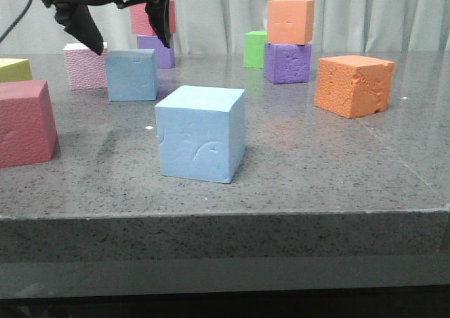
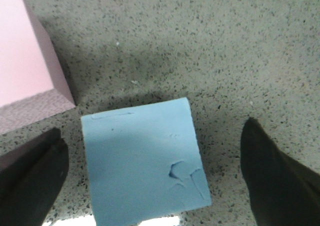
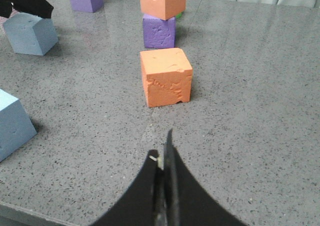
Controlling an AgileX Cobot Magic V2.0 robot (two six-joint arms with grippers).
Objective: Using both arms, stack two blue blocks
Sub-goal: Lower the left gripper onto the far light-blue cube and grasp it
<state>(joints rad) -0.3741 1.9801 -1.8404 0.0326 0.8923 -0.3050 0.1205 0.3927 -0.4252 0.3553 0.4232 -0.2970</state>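
Note:
One blue block sits at the back left of the table. My left gripper hangs open just above it, one finger on each side, not touching. In the left wrist view the block lies between the spread fingers, closer to one of them. The second blue block stands alone near the table's front, its front face dented. My right gripper is shut and empty, well above bare table in front of the orange cube. It is out of the front view. Both blue blocks show in the right wrist view.
A pink cube stands right beside the far blue block. A red cube is at front left. An orange cube is at the right. Behind are an orange-on-purple stack, a green cube and a red-on-purple stack.

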